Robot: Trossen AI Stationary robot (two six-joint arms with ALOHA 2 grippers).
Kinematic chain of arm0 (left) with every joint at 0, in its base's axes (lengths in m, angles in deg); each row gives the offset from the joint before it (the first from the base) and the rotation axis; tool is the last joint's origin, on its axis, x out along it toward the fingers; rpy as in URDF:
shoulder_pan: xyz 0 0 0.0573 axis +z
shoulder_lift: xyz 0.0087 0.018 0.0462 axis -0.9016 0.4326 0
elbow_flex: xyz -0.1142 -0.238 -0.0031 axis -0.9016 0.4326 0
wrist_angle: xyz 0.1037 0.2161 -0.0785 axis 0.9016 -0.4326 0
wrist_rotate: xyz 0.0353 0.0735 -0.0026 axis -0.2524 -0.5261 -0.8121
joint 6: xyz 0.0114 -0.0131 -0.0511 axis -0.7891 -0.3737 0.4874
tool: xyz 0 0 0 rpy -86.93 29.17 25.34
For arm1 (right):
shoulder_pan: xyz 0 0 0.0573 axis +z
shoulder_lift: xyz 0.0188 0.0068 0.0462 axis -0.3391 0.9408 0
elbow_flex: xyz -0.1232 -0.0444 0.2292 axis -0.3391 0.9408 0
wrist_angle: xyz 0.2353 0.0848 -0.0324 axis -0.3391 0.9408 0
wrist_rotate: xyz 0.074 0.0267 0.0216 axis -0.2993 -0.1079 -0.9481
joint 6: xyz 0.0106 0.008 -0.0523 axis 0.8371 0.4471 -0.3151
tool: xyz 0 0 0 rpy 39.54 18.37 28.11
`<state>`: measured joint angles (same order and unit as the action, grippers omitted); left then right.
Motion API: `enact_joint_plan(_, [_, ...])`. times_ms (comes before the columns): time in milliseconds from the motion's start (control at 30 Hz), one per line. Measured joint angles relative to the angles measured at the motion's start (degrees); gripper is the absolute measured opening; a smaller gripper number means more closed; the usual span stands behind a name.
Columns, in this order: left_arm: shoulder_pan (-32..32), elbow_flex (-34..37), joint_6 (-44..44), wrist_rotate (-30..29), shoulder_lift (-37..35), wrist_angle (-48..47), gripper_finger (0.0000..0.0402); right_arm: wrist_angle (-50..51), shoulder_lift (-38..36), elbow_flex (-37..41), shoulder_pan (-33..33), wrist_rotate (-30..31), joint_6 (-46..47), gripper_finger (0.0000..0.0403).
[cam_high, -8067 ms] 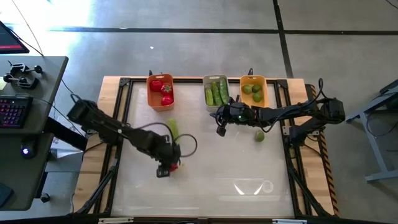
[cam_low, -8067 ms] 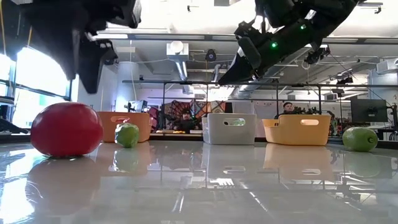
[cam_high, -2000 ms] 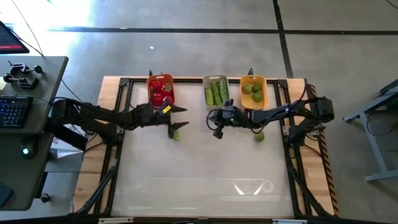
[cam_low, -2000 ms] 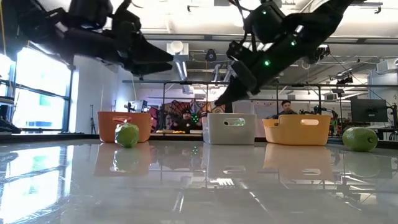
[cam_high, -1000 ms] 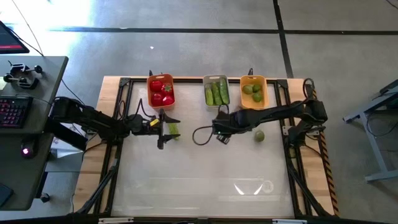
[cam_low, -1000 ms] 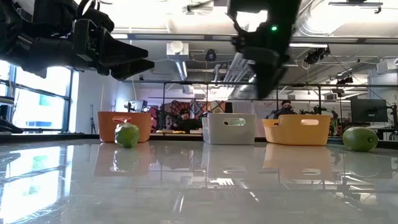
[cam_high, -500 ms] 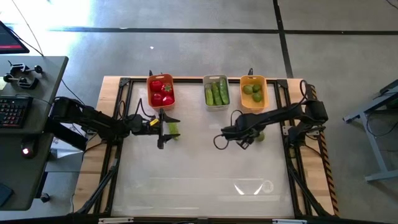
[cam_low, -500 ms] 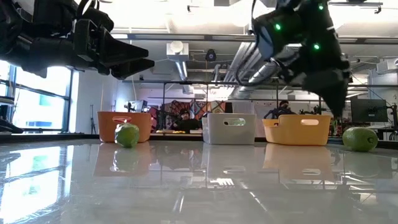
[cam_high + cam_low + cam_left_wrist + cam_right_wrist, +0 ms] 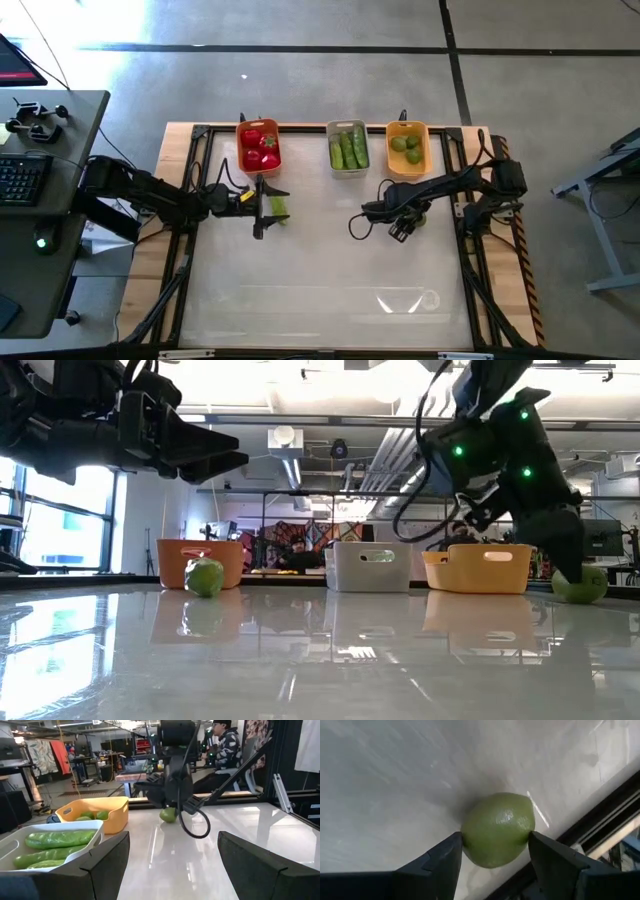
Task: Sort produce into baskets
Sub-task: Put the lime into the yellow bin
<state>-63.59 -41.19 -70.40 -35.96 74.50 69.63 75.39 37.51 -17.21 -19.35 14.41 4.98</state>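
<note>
High view: on the table [image 9: 330, 280], the right gripper [image 9: 405, 226] reaches down over a lime [image 9: 419, 216] near the right edge. The left gripper [image 9: 268, 208] hovers by a cucumber [image 9: 279, 205] below the orange-red basket [image 9: 257, 146]; the grey basket [image 9: 347, 148] and yellow basket [image 9: 407, 146] line the far edge.

Low view: the right gripper hides part of the lime.

Left wrist view: its fingers [image 9: 110, 862] stand wide apart, holding nothing.

Right wrist view: its fingers [image 9: 445, 860] flank the lime, not yet closed on it.

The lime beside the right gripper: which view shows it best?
The right wrist view: the lime fills the frame between the right gripper's fingers. The high view shows the lime mostly hidden under the gripper, the low view shows part of it, and the left wrist view shows it small and distant.
</note>
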Motion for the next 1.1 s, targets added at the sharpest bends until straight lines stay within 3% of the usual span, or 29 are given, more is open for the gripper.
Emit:
enact_joint_plan(267, [0.00,0.00,-1.23,-0.22,0.00,0.04,0.0290,-0.89,-0.20,2.82,-1.23,-0.59,-1.45,0.0210])
enact_joint_plan(600, [0.00,-0.03,-0.24,-0.20,0.00,0.04,0.0290,-1.07,-0.16,3.42,-1.18,-0.11,-1.82,0.0147])
enact_joint_plan(967, [0.37,-0.04,-1.23,-0.20,0.00,-0.24,0.0290,0.64,-1.23,-6.17,2.32,2.25,-1.71,0.0128])
enact_joint_plan(1100, [0.33,-0.04,-1.05,-0.20,0.00,-0.29,0.0290,0.71,-3.02,-10.18,2.92,6.29,-1.89,0.0128])
